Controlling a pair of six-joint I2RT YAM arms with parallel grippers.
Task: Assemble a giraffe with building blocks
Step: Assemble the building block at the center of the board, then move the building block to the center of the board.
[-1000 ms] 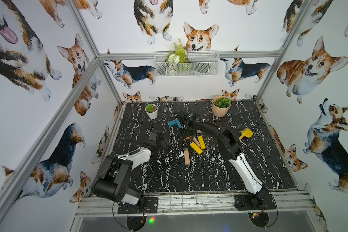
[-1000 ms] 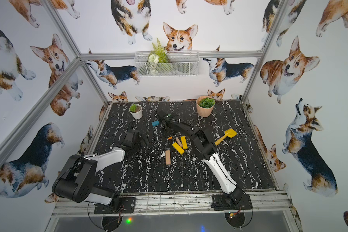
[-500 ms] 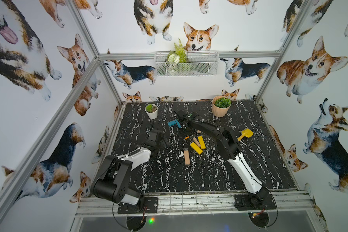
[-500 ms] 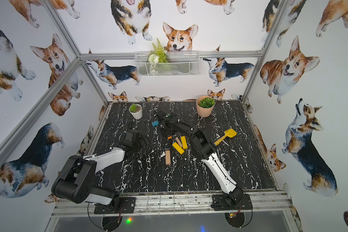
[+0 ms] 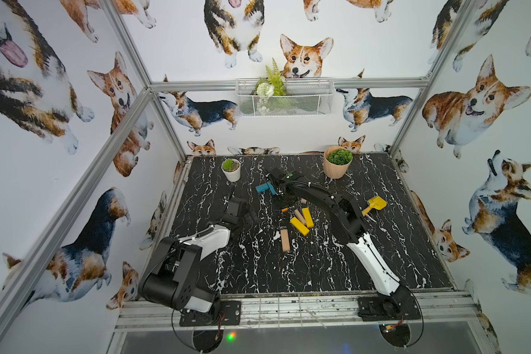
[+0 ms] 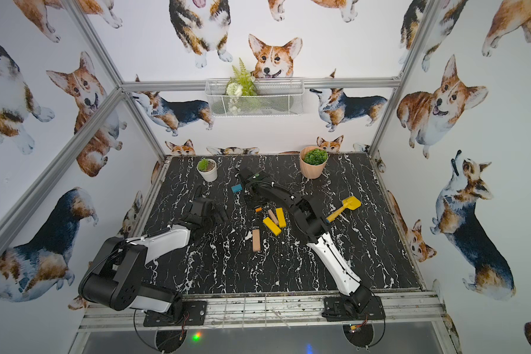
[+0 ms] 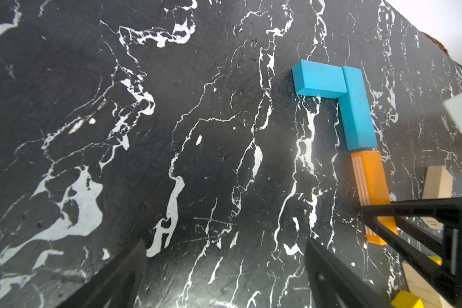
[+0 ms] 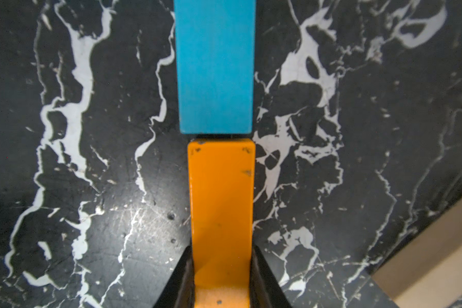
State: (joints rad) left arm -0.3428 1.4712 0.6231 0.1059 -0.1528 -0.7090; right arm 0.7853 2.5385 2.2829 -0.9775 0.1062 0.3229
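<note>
Two teal planks [image 7: 318, 78] lie in an L on the black marble table [image 5: 319, 269]. An orange plank [image 8: 220, 208] lies flat, end to end with the longer teal plank [image 8: 214, 66], a thin gap between them. My right gripper [image 8: 221, 256] is shut on the orange plank's near end; in a top view the arm covers most of it, with only the orange tip [image 5: 284, 210] showing. Two yellow planks [image 5: 299, 226] and a tan plank [image 5: 285, 240] lie loose nearby. My left gripper [image 7: 224, 256] hovers open over bare table to the left of these.
A yellow toy shovel [image 5: 373, 205] lies right of the right arm. A white pot [image 5: 231, 170] and a terracotta pot [image 5: 337, 165] stand at the back edge. Another tan plank [image 7: 438, 181] lies beside the orange one.
</note>
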